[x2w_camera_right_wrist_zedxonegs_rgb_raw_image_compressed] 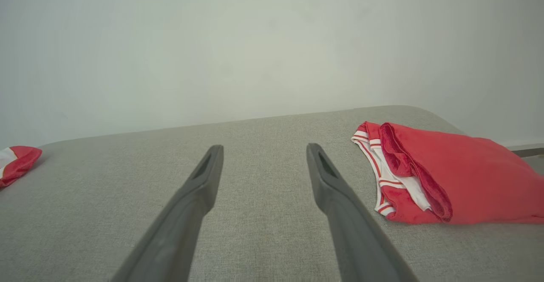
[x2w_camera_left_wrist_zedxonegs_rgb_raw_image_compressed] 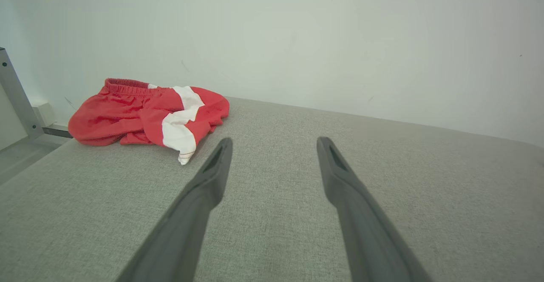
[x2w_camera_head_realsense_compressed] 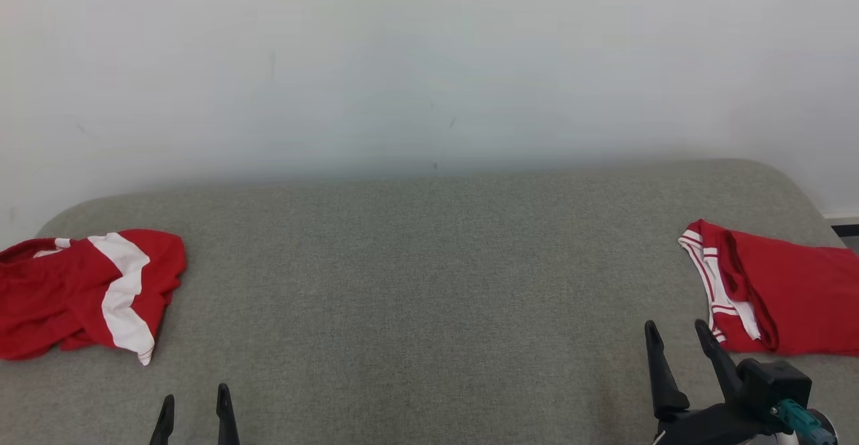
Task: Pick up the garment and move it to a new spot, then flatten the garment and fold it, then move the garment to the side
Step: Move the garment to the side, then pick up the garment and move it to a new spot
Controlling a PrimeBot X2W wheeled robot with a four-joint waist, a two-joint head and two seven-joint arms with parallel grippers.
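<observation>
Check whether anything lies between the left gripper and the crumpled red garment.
Nothing visible does. Only bare grey surface separates the open left gripper from the crumpled red garment, ahead and to its left. The folded red garment lies far right, beside the right gripper, off that path.

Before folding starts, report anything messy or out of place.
On the grey surface, the left garment lies crumpled in a heap; the right garment looks neatly folded. Nothing else stands out.
</observation>
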